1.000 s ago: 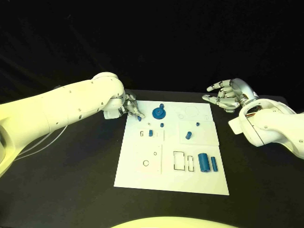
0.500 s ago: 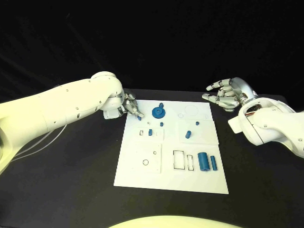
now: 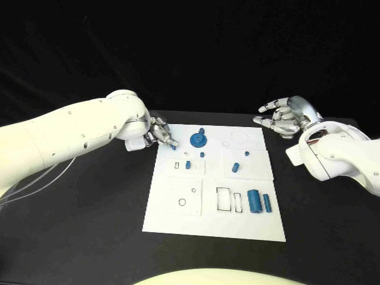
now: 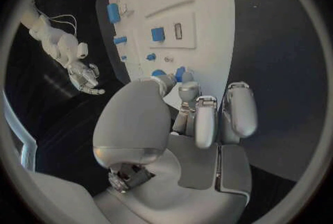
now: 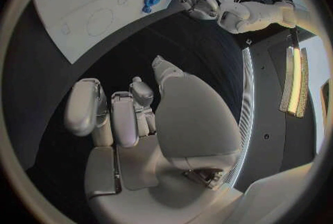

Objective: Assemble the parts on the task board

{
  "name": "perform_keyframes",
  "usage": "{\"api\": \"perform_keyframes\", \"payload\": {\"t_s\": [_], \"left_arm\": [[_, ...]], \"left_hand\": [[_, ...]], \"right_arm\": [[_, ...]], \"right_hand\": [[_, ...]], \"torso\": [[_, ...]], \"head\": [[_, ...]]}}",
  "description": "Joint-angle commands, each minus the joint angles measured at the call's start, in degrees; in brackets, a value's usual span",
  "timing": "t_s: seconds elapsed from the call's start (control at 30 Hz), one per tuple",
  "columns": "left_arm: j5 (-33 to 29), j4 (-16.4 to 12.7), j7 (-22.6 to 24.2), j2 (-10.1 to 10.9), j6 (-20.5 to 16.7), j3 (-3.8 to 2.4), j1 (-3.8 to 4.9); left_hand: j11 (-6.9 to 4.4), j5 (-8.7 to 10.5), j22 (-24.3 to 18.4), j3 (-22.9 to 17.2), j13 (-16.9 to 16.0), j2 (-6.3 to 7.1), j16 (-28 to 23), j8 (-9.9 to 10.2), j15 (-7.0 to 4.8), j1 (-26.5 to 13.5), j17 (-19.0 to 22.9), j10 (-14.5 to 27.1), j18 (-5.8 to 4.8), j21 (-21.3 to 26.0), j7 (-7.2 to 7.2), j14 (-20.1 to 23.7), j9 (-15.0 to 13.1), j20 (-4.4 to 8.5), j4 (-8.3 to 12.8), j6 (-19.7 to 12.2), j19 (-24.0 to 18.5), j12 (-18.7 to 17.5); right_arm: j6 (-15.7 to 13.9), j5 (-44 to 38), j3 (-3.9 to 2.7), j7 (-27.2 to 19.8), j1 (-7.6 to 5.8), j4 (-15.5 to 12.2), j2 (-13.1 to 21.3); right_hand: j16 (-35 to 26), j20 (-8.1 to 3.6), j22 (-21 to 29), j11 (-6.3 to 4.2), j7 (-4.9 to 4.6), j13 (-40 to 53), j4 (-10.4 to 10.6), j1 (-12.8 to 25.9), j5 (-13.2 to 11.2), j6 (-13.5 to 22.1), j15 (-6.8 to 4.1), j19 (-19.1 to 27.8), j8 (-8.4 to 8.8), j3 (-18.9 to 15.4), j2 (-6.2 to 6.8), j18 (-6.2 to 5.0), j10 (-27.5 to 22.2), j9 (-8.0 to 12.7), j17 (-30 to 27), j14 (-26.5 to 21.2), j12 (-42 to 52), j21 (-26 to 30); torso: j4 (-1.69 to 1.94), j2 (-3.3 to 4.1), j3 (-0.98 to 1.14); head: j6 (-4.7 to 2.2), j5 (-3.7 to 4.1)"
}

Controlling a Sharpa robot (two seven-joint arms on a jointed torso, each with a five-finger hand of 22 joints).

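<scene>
The white task board lies in the middle of the black table. My left hand hovers at the board's far left corner and pinches a small blue part between thumb and a finger; the same part shows above the fingertips in the left wrist view. A blue round gear sits just right of that hand. My right hand is raised off the board's far right corner, fingers half curled and apart, holding nothing.
Small blue pegs and blocks stand mid-board. A blue cylinder and a blue bar lie near the right edge, beside rectangular slots. A round hole marks the near left.
My left arm has drawn slightly back to the left, its hand still pinching the small blue part. The right hand has hardly moved.
</scene>
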State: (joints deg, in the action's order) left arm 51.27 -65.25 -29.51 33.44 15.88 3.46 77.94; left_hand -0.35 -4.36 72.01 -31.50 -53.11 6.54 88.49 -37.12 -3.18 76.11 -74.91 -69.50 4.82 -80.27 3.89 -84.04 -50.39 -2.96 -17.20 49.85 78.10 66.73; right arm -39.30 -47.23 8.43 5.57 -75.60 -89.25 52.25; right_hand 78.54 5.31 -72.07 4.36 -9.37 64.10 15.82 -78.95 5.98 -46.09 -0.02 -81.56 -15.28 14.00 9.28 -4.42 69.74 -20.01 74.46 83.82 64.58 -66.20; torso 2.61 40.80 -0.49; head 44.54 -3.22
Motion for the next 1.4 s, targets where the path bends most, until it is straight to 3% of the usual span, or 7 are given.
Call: {"api": "perform_keyframes", "payload": {"t_s": [0.03, 0.27, 0.7, 1.07, 1.4], "left_arm": [[-2.3, -2.2, 0.2, 1.1, -1.9, -0.07, 0.01], [-2.4, -8.3, 0.4, 4.6, -3.6, -0.10, 0.01], [-0.3, -14.7, 0.8, 8.1, -6.8, 0.34, -0.73], [4.2, -17.1, 0.8, 9.1, -8.1, 1.11, -2.01], [6.8, -17.8, 1.1, 8.8, -9.8, 1.34, -3.09]], "left_hand": [[-0.09, -0.26, 0.2, -9.2, -0.2, 0.70, 0.3, -0.3, -0.40, -1.0, -13.2, -0.8, -0.69, -0.4, -0.29, -5.2, -0.3, 0.07, 8.2, 0.2, 0.3, 0.4], [-0.27, -0.59, 1.1, -14.2, -0.8, 2.08, 0.6, -0.7, -0.57, -3.6, -13.7, -1.7, -0.86, -0.8, -0.42, -5.4, -0.8, 0.23, 10.9, 0.8, 0.9, 0.8], [-0.53, -0.87, 2.5, -18.3, -1.1, 2.69, 1.0, -1.2, -0.83, -6.7, -14.3, -2.6, -1.18, -1.6, -0.64, -5.7, -1.5, 0.47, 13.6, 1.4, 2.0, 1.1], [-0.63, -1.09, 3.0, -19.1, -1.4, 2.95, 1.1, -1.4, -0.92, -7.4, -14.4, -3.0, -1.28, -1.9, -0.74, -5.7, -1.6, 0.55, 14.2, 1.6, 2.3, 1.3], [-0.84, -1.77, 3.6, -20.3, -2.1, 3.60, 1.2, -1.6, -1.07, -8.5, -14.6, -3.8, -1.42, -2.2, -0.96, -5.8, -1.7, 0.69, 15.2, 2.2, 2.7, 1.8]], "right_arm": [[0.8, -0.3, 0.00, -0.6, 0.02, 0.0, 0.1], [0.8, -0.3, 0.02, -0.6, 0.03, 0.1, 0.1], [0.8, -0.3, 0.07, -0.6, 0.12, 0.2, 0.1], [0.8, -0.3, 0.09, -0.7, 0.23, 0.2, 0.2], [0.8, -0.3, 0.09, -0.7, 0.31, 0.2, 0.1]], "right_hand": [[-0.2, 0.03, 0.0, -0.08, 0.05, 0.0, 0.3, 0.6, 0.1, 0.4, -0.36, -0.2, -0.32, 0.1, 0.13, -0.69, -0.3, 0.0, 0.1, 2.0, 0.0, 0.1], [-0.2, 0.03, 0.0, -0.08, 0.05, 0.0, 0.3, 0.6, 0.1, 0.4, -0.36, -0.2, -0.32, 0.1, 0.13, -0.69, -0.3, 0.0, 0.1, 2.0, 0.0, 0.1], [-0.2, 0.03, 0.0, -0.08, 0.05, 0.0, 0.3, 0.6, 0.1, 0.4, -0.36, -0.2, -0.32, 0.1, 0.13, -0.69, -0.3, 0.0, 0.1, 2.0, 0.0, 0.1], [-0.2, 0.03, 0.0, -0.08, 0.05, 0.0, 0.3, 0.6, 0.1, 0.4, -0.36, -0.2, -0.32, 0.1, 0.13, -0.69, -0.3, 0.0, 0.1, 2.0, 0.0, 0.1], [-0.2, 0.03, 0.0, -0.08, 0.05, 0.0, 0.3, 0.6, 0.1, 0.4, -0.36, -0.2, -0.32, 0.1, 0.13, -0.69, -0.3, 0.0, 0.1, 2.0, 0.0, 0.1]], "torso": [[0.06, -0.07, 0.02], [0.08, -0.06, 0.01], [0.12, -0.06, -0.03], [0.02, 0.06, -0.03], [-0.01, 0.09, -0.04]], "head": [[0.14, -0.11], [0.22, -0.30], [0.44, -0.79], [0.73, -0.97], [0.85, -1.02]]}}
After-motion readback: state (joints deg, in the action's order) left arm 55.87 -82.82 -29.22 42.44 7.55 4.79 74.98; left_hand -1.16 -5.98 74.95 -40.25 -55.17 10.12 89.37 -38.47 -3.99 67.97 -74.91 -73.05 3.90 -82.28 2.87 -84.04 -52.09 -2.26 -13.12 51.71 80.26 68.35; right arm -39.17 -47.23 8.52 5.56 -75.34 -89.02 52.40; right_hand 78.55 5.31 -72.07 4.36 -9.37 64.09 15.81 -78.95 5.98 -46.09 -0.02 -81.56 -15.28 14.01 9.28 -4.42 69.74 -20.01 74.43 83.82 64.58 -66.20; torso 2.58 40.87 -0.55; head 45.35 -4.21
